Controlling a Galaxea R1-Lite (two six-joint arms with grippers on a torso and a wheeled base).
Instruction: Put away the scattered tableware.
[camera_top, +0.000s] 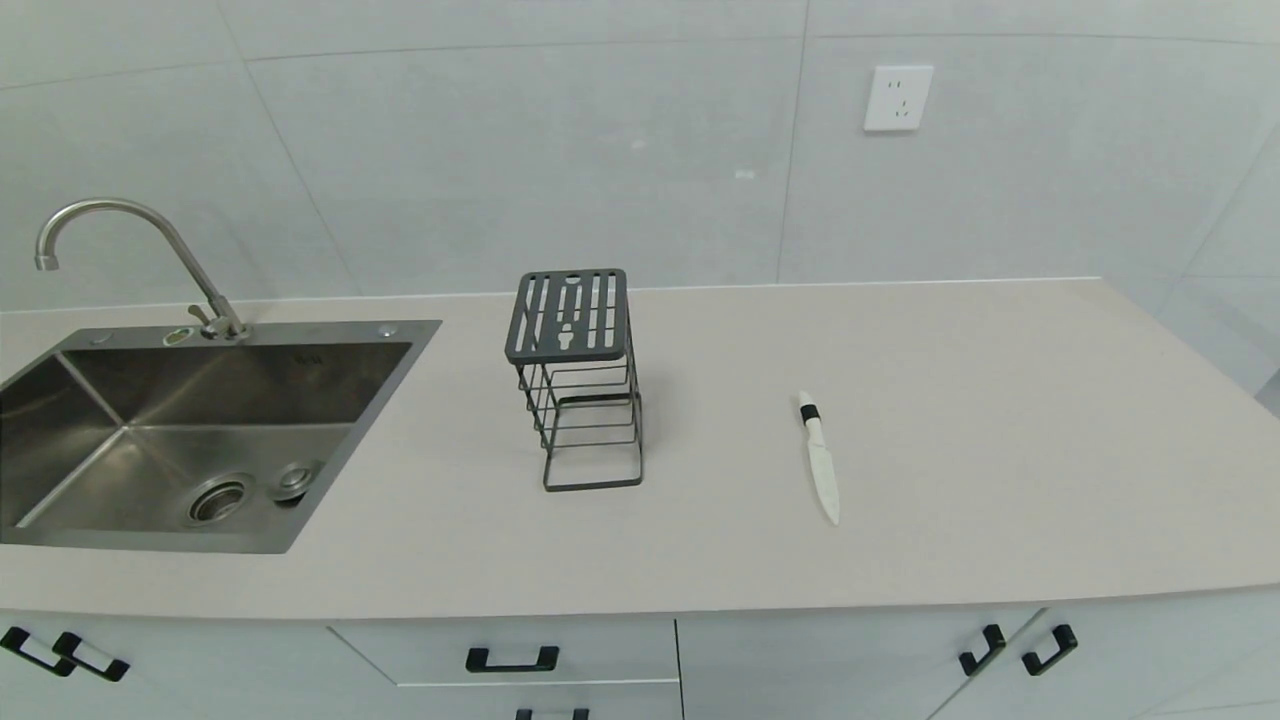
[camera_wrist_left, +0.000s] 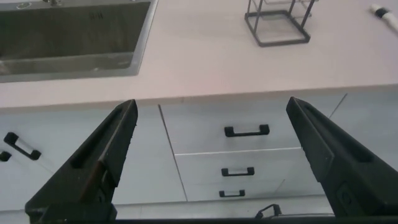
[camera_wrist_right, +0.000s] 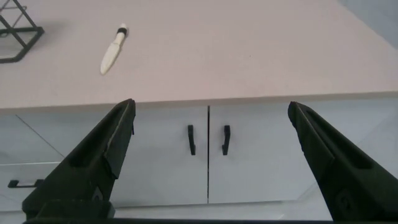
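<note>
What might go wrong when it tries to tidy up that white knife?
1. The knife lies flat on the counter, so a gripper may push it away rather than lift it.
2. The rack has narrow-looking top slots; a tilted blade could miss, or tip the light wire frame.
3. The left gripper and right gripper are higher than the counter top and might bump it when lowering.

No writing or number was legible; a small round sticker (camera_top: 178, 337) on the sink (camera_top: 330, 327) rim beside the tap (camera_top: 150, 225) was too small to read.
</note>
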